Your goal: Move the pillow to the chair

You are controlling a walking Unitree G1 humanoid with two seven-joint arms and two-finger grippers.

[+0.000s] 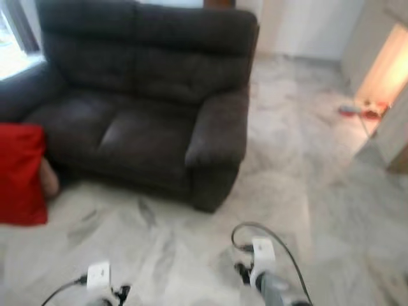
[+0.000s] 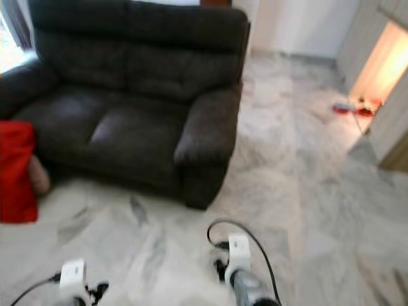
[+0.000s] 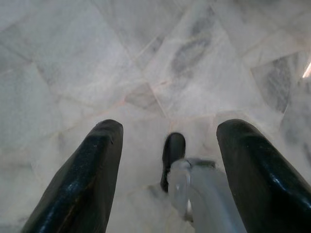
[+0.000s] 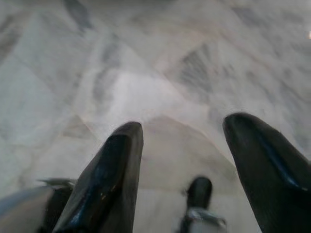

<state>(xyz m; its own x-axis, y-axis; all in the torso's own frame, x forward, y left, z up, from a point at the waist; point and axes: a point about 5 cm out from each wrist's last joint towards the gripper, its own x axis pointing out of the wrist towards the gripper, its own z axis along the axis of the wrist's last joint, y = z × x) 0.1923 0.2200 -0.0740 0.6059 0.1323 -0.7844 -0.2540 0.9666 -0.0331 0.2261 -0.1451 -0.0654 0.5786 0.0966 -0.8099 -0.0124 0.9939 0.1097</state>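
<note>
Hanging well above the marble floor (image 1: pixel 306 191), the left gripper (image 3: pixel 167 160) and right gripper (image 4: pixel 182 160) both stand wide and empty. At the frame's left edge, a red pillow (image 1: pixel 21 173) leans beside the dark sofa (image 1: pixel 140 95); walking blur risks a misjudged approach.

- head stereo pair: high vantage, facing forward and down, slightly blurred; takes in a dark sofa (image 1: pixel 146 95) across the upper left, marble floor (image 1: pixel 287 191) below and to the right.
- right eye view: same scene, contents shifted a little leftward against the left eye view.
- left wrist view: well above the floor (image 3: pixel 146 63), looking along the left gripper (image 3: pixel 167 165), both black fingers wide apart.
- right wrist view: likewise well above the floor (image 4: pixel 146 73), along the right gripper (image 4: pixel 187 170), fingers spread.
- shared ground: the pale veined marble appears in all four views.
</note>
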